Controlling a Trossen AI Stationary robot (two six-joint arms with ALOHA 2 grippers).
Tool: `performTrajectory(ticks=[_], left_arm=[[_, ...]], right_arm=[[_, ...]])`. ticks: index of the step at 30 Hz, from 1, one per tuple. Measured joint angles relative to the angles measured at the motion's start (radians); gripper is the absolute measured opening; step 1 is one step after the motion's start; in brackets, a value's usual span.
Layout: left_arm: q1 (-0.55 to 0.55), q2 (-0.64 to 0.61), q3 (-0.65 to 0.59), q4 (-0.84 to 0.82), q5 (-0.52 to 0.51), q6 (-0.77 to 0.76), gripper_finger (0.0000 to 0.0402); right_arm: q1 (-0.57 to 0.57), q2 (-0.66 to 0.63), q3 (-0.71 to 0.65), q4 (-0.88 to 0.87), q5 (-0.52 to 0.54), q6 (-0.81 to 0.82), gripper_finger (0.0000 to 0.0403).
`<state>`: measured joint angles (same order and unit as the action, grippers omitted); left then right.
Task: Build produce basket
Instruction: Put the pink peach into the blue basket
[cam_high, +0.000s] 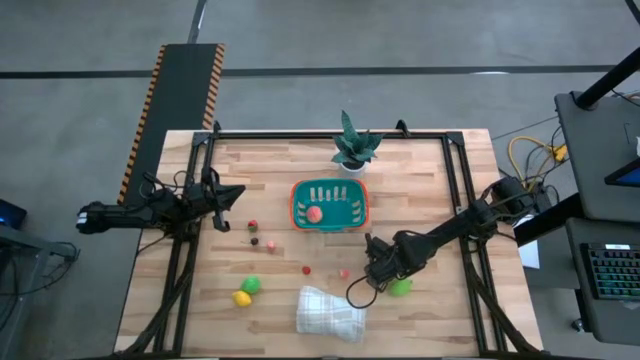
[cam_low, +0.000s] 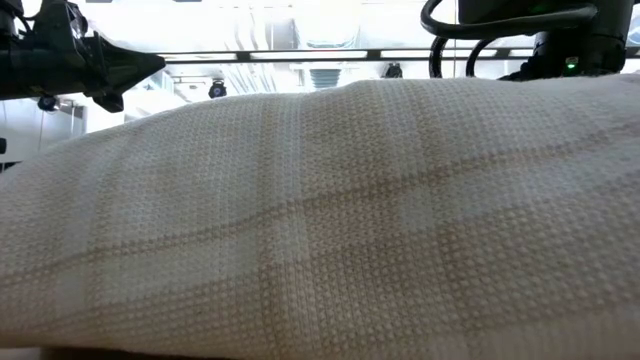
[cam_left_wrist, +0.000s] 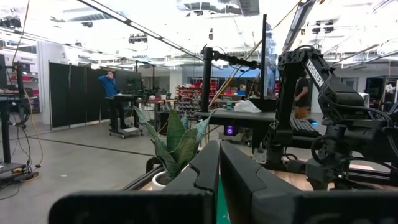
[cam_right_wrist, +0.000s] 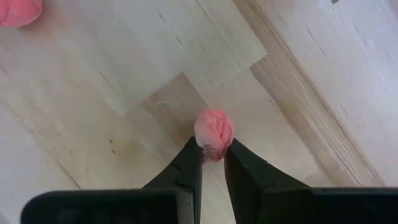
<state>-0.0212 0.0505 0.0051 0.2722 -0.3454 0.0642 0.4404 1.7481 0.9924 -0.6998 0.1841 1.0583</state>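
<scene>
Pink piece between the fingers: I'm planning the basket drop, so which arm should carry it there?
The right. Its hand is already shut on the small pink piece just above the table, near the basket. The left hand waits at the table's left edge, holding nothing.

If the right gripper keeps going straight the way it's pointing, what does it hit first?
The right gripper already has a small pink berry at its fingertips, so that comes first; directly behind it is the wooden table. Whether the fingers touch the berry is unclear.
</scene>
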Motion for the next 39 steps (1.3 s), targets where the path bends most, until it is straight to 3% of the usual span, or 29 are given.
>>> performTrajectory(ticks=[22,39], left_arm=[[0.000,0.001,0.000,0.000,0.000,0.000,0.0000],[0.000,0.000,0.000,0.000,0.000,0.000,0.0000]], right_arm=[[0.000,-0.021,0.003,0.001,0.010,-0.054,0.0044],[-0.042,-0.029,0.196,0.000,0.133,-0.317,0.0044]])
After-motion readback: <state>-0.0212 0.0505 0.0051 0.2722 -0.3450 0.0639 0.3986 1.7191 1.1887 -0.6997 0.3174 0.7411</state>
